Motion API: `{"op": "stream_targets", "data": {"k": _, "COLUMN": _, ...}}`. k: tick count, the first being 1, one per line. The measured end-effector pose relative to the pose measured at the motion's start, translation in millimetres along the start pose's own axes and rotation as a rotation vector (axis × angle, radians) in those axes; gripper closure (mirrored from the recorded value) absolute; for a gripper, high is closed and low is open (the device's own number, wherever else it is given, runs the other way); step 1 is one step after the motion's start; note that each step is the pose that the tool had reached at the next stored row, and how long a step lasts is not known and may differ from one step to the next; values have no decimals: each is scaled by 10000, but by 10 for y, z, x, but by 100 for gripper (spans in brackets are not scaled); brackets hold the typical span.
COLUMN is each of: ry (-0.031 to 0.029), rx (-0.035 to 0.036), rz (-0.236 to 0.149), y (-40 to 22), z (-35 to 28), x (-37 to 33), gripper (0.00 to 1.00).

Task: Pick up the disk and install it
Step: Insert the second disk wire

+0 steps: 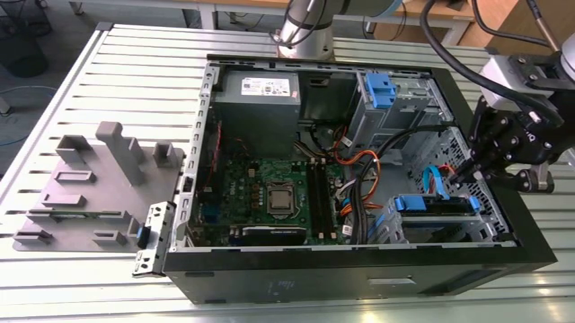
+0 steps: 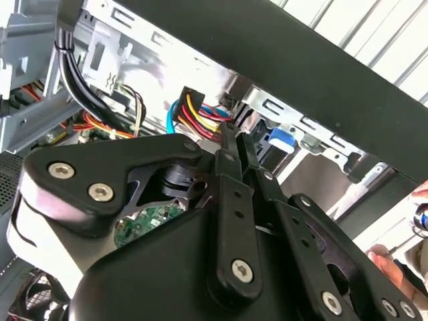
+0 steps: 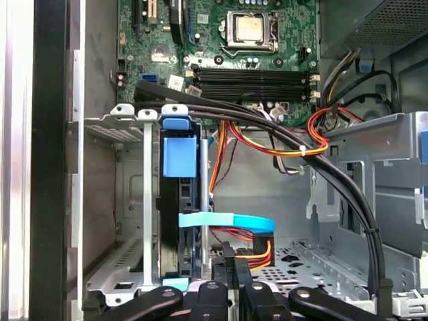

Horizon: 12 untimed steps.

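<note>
Disk (image 1: 434, 204) looks home, folks: it sits on edge in the lower drive cage (image 3: 127, 200) of the open computer case (image 1: 359, 282), blue rail tab showing at the cage mouth, so by my reckoning the pick-up and the slide-in are done. The gripper (image 1: 456, 176) hangs just beside it inside the case, fingers drawn together with most likely something thin between them, tips close to the yellow, red and black power wires (image 2: 194, 110). A flat blue data cable (image 3: 227, 221) crosses to the disk; whether the plugs are fully seated I cannot tell. The case lies on its side on a ribbed aluminium table (image 1: 90, 282), with a grey holder block (image 1: 90, 182) beside it on the exterior view's left, the arm's base (image 1: 306, 30) at the far edge, and a wooden-topped bench beyond.
</note>
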<state>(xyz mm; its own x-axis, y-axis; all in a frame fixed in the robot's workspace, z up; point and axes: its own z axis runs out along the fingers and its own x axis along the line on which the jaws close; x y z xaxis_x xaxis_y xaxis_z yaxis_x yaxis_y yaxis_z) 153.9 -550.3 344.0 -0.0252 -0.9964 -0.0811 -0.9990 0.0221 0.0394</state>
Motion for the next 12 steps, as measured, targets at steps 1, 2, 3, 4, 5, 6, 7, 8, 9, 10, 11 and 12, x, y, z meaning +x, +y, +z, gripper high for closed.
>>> {"op": "stream_targets", "data": {"k": 1, "ry": -1, "rx": 0, "rz": -1, "y": 0, "z": 0, "x": 14, "gripper": 84}}
{"op": "stream_targets", "data": {"k": 2, "ry": -1, "rx": 0, "rz": 0, "y": 0, "z": -2, "x": 30, "gripper": 84}}
{"op": "stream_targets", "data": {"k": 3, "ry": 0, "rx": 0, "rz": 0, "y": 0, "z": -3, "x": 41, "gripper": 84}}
{"op": "stream_targets", "data": {"k": 4, "ry": 2, "rx": 0, "rz": 1, "y": 0, "z": -5, "x": 49, "gripper": 84}}
{"op": "stream_targets", "data": {"k": 5, "ry": 0, "rx": 0, "rz": 1, "y": -1, "z": -5, "x": 57, "gripper": 84}}
{"op": "stream_targets", "data": {"k": 6, "ry": -1, "rx": 0, "rz": 1, "y": -1, "z": -5, "x": 65, "gripper": 84}}
{"op": "stream_targets", "data": {"k": 7, "ry": 0, "rx": 0, "rz": 1, "y": -1, "z": -6, "x": 72, "gripper": 84}}
{"op": "stream_targets", "data": {"k": 8, "ry": 0, "rx": 0, "rz": 1, "y": -1, "z": -7, "x": 82, "gripper": 84}}
{"op": "stream_targets", "data": {"k": 9, "ry": -1, "rx": 0, "rz": 1, "y": -1, "z": -7, "x": 92, "gripper": 84}}
{"op": "stream_targets", "data": {"k": 10, "ry": -2, "rx": 0, "rz": 1, "y": -1, "z": -8, "x": 104, "gripper": 84}}
{"op": "stream_targets", "data": {"k": 11, "ry": -1, "rx": 0, "rz": 1, "y": -2, "z": -9, "x": 116, "gripper": 84}}
{"op": "stream_targets", "data": {"k": 12, "ry": -1, "rx": 0, "rz": 1, "y": -2, "z": -10, "x": 128, "gripper": 84}}
